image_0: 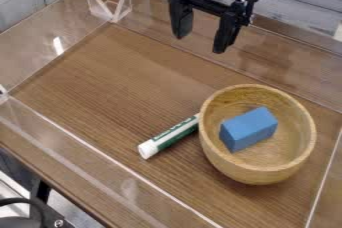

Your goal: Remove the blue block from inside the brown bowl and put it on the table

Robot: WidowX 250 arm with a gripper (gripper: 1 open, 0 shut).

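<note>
The blue block lies inside the brown bowl, a wide wooden bowl at the right front of the table. My gripper hangs well above the far side of the table, behind and to the left of the bowl, pointing down. Its two dark fingers stand apart with nothing between them. It touches neither the bowl nor the block.
A white-and-green marker pen lies on the tabletop just left of the bowl. Low clear acrylic walls border the table on all sides.
</note>
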